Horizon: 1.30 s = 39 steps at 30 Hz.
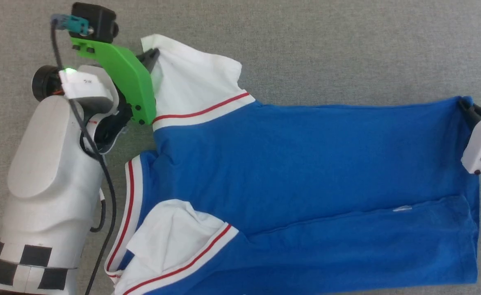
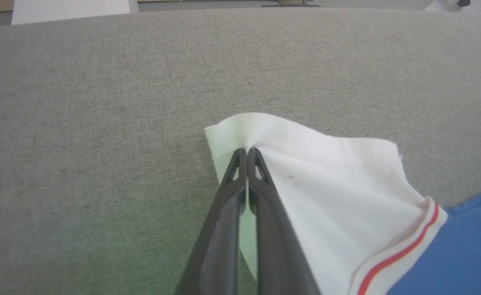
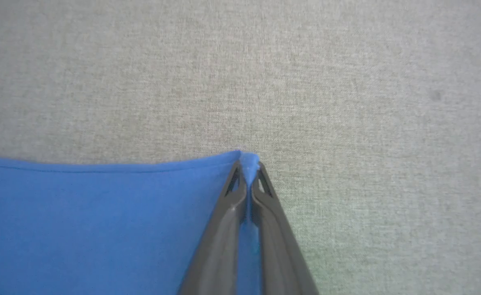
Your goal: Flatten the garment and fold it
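Note:
The garment, a royal-blue T-shirt with white sleeves and red stripes, lies spread across the grey cloth surface, neckband at the left and hem at the right. Its near side is folded over the body. My left gripper is shut on the edge of the far white sleeve; the dark fingers pinch the white cloth between them. My right gripper is shut on the far blue hem corner. The near sleeve lies crumpled at the lower left.
The grey fabric-covered table stretches beyond the shirt on the far side. My pale left forearm with its black cable lies beside the neckband. The table's far edge and a pale floor behind it appear in the left wrist view.

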### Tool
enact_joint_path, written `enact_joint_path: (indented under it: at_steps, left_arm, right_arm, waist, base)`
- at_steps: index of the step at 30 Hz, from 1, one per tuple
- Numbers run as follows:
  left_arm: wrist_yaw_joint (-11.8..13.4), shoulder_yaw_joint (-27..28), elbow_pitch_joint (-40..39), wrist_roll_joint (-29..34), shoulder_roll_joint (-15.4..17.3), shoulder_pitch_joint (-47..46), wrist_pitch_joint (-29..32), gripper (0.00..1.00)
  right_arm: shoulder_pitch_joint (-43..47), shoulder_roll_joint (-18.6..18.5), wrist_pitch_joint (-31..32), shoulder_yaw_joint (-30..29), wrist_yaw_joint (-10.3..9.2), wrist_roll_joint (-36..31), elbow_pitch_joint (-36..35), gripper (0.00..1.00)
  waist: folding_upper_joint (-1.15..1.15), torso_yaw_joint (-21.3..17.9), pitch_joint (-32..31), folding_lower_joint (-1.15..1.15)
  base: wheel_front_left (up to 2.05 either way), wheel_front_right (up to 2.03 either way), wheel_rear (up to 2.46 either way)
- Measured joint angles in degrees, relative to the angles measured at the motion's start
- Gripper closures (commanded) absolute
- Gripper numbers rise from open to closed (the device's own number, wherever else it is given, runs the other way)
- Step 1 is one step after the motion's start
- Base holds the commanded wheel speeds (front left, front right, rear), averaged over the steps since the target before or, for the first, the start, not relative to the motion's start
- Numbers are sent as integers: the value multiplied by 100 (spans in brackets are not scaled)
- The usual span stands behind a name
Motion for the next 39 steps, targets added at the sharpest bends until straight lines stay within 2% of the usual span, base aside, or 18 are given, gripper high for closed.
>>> enact_joint_path:
  at_steps: [7, 8, 10, 14, 16, 20, 27, 33, 39]
  left_arm:
    - [-134, -3, -162, -25, 35, 170, -827, 100]
    - [-165, -46, -472, -37, 152, 544, -1189, 100]
    - [-183, -63, -788, -40, 260, 914, -1433, 100]
    - [-163, -13, -1459, -75, 367, 1689, -1750, 100]
    - [-58, 27, -1887, -148, 371, 2155, -1833, 100]
    - [189, 68, -2649, -294, 375, 3054, -1872, 100]
    - [558, 138, -3417, -662, 446, 4560, -1646, 100]
    - [837, 403, -3924, -1457, 397, 5628, -1357, 100]
    - [1013, 435, -4091, -1781, 467, 6305, -1006, 100]
  right_arm:
    - [85, -8, -365, 2, 0, 34, -43, 100]
    - [311, 25, -450, -46, 0, 102, -147, 100]
    - [540, 58, -525, -94, 0, 138, -281, 100]
    - [1039, 159, -620, -272, 0, 222, -612, 100]
    - [1366, 236, -644, -413, 0, 240, -839, 100]
    - [1989, 460, -666, -637, 0, 332, -1210, 100]
    - [2839, 983, -570, -928, -1, 431, -1621, 100]
    - [3373, 1222, -416, -1206, -1, 517, -1849, 100]
    - [3876, 1333, -118, -1427, -1, 527, -1893, 100]
  waist:
    - [0, 2, -280, 0]
    - [0, 3, -455, 0]
    - [0, 5, -597, 0]
    - [0, 25, -875, 0]
    - [0, 50, -1034, 0]
    - [0, 126, -1319, 0]
    - [0, 276, -1769, -1]
    - [0, 373, -2106, -1]
    - [0, 435, -2341, -1]
  base:
    - [0, 0, 0]
    - [0, 0, 0]
    - [0, 0, 0]
    - [0, 0, 0]
    - [0, 0, 0]
    - [0, 0, 0]
    - [0, 0, 0]
    - [0, 0, 0]
    - [0, 0, 0]
